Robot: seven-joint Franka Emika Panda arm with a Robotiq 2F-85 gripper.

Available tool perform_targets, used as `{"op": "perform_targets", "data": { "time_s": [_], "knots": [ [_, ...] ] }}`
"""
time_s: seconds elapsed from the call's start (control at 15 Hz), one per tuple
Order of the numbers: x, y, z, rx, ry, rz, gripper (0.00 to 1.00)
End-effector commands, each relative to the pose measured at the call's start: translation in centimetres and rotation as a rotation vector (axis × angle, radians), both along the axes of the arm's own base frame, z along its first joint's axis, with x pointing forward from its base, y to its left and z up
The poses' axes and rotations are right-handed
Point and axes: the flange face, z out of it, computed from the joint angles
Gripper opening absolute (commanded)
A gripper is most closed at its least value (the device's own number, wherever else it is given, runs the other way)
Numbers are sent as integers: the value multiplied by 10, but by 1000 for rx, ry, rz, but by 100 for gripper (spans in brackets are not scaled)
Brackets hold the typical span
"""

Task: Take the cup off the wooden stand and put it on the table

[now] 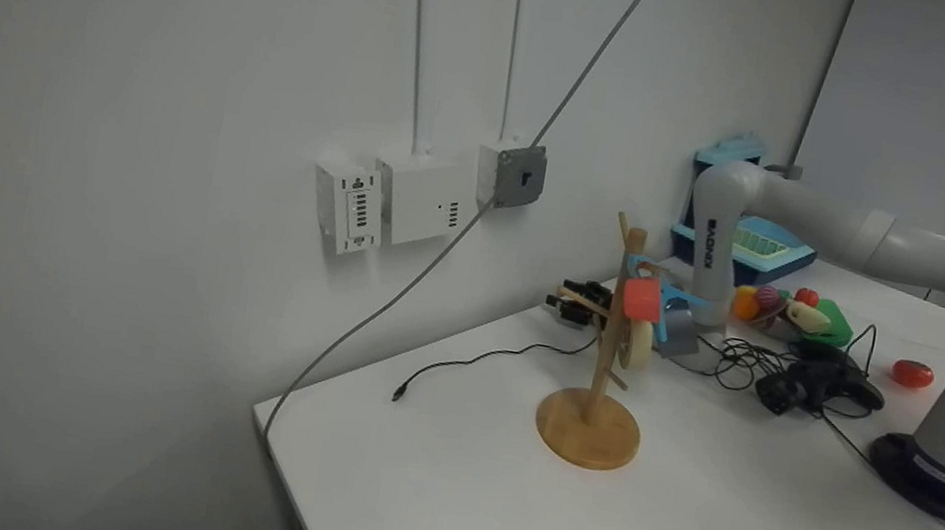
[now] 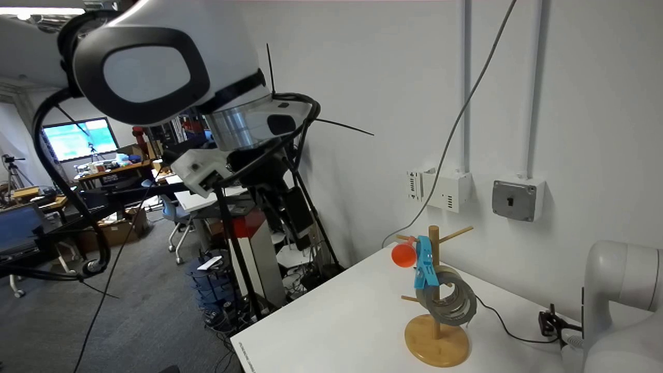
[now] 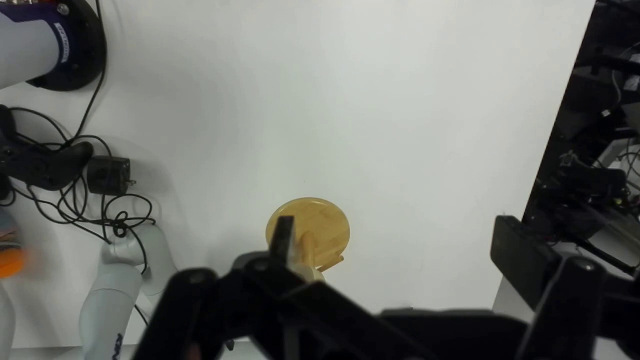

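The small red-orange cup point(image 1: 643, 300) hangs high on a side peg of the wooden stand point(image 1: 588, 428). In an exterior view, the cup point(image 2: 404, 255) hangs on the side of the stand point(image 2: 437, 342) nearer my gripper point(image 2: 290, 212). The stand is upright on the white table point(image 1: 445, 498). In the wrist view, my gripper point(image 3: 395, 225) is open with nothing between its fingers. The stand's round base point(image 3: 325, 220) shows beside and partly behind one finger, far below. The cup is hidden in the wrist view. The gripper is apart from cup and stand, above the table.
A light blue clip-like item point(image 2: 426, 264) and a grey tape roll point(image 2: 448, 295) also hang on the stand. A grey-white Kinova arm point(image 1: 715, 228), black cables with an adapter point(image 3: 108, 175), and toy food point(image 1: 770, 303) are on the table. A wall borders the table.
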Motion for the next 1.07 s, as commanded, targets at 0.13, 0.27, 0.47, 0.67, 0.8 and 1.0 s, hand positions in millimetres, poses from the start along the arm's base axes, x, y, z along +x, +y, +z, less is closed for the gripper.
{"op": "perform_targets", "data": {
  "time_s": [0.13, 0.27, 0.47, 0.67, 0.8, 1.0],
  "knots": [
    [5, 0, -6, 21, 2, -7, 100],
    [14, -5, -13, 35, 2, -20, 100],
    [29, -5, -22, 39, -17, -27, 100],
    [47, 1, -34, 39, -39, -23, 100],
    [61, 8, -41, 36, -56, -15, 100],
    [84, 21, -52, 15, -98, 8, 100]
  ]
}}
